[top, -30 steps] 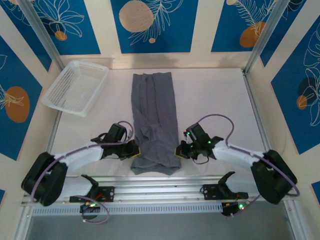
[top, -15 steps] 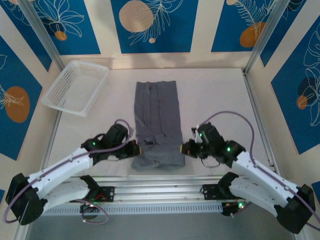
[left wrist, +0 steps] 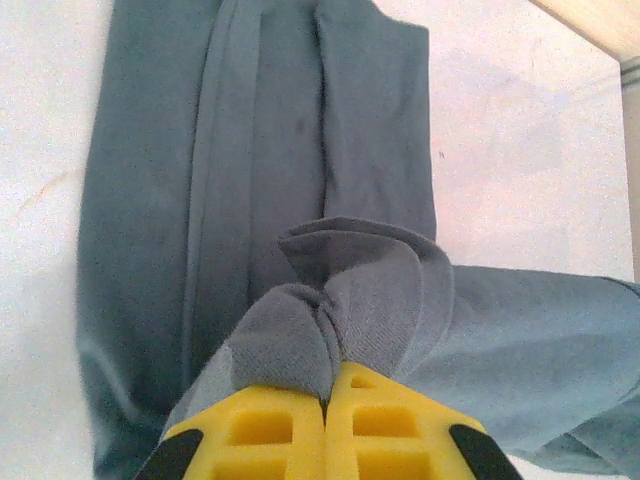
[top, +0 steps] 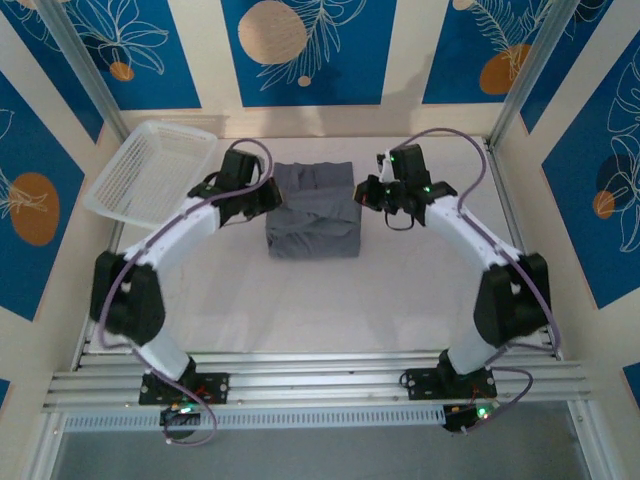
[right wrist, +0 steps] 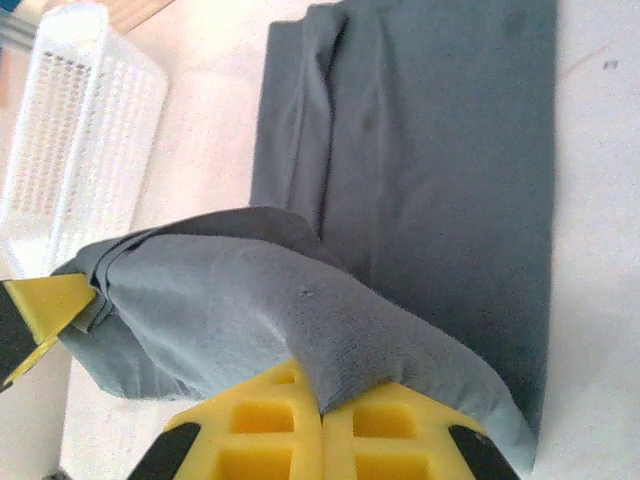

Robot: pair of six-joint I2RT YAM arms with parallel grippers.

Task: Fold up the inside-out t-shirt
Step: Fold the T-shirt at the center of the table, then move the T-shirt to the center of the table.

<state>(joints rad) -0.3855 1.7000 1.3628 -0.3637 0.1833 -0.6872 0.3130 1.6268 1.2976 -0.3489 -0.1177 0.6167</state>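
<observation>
Left gripper (top: 268,195) clamped shut on one side edge of the inside-out t-shirt (top: 312,225), right gripper (top: 360,193) clamped on the opposite edge, both arms stretched out over the far half of the white table (top: 300,310). Seen from above, the slate-grey shirt lies as a compact, roughly square bundle near the table's far middle, between the two grippers. White mesh basket (top: 150,175) sits tilted at the far left corner, just beside the left arm and apart from the shirt. Left wrist view: yellow fingers (left wrist: 270,430) pressed together with a bunched ridge of cloth pinched between them, a narrow panel with lengthwise creases lying flat on the table beyond. Right wrist view: the same kind of pinch, a fold of cloth raised in an arch above the flat layer beneath
</observation>
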